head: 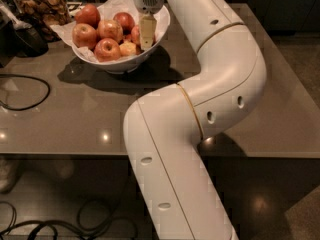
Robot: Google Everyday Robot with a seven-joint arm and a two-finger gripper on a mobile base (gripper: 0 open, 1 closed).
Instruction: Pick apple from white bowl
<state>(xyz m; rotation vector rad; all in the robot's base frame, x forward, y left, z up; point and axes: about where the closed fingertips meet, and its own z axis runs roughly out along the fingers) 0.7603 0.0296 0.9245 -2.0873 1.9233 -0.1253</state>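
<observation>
Presently, note apple [134, 34] in right part of white bowl [117, 65], packed among other apples [107, 49] on crinkled paper [65, 30], partly hidden behind gripper [146, 33]. Note gripper lowered into bowl from above, right beside that apple; opening and hold not discernible. Find bowl on table [75, 124], far left, near jar of brown snacks [42, 6].

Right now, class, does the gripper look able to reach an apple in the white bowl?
Probably yes: the gripper hangs inside the white bowl close to the apple, with nothing covering the fruit.
</observation>
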